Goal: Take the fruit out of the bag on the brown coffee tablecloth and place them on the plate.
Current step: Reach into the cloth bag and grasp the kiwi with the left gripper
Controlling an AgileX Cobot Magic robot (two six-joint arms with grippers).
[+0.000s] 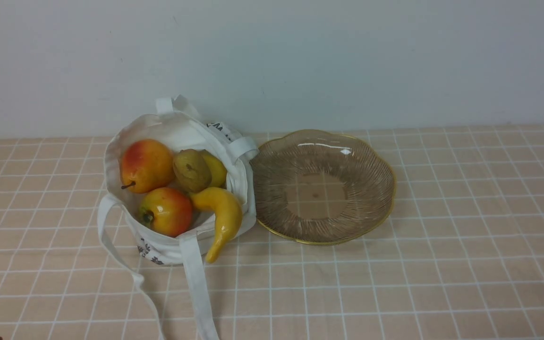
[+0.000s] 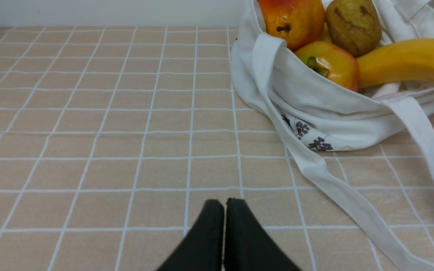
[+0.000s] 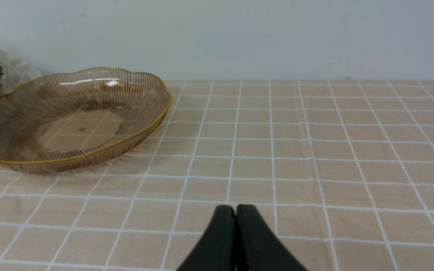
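The white bag (image 1: 158,248) lies open on the peach checked tablecloth (image 1: 395,283). It holds a red-yellow apple, a red-yellow pear, an olive-brown pear-like fruit (image 1: 191,170), a lemon (image 1: 216,168) half hidden behind that fruit, and a banana (image 1: 222,217) hanging over the bag's rim. The empty brownish glass plate (image 1: 371,189) sits just right of the bag. My left gripper (image 2: 225,203) is shut and empty, low over the cloth, short of the bag (image 2: 333,116). My right gripper (image 3: 236,209) is shut and empty, over the cloth near the plate (image 3: 145,94).
The bag's long straps (image 1: 196,283) trail across the cloth toward the front edge; one strap (image 2: 333,188) runs close to my left gripper. A pale wall (image 1: 300,56) rises right behind the bag and plate.
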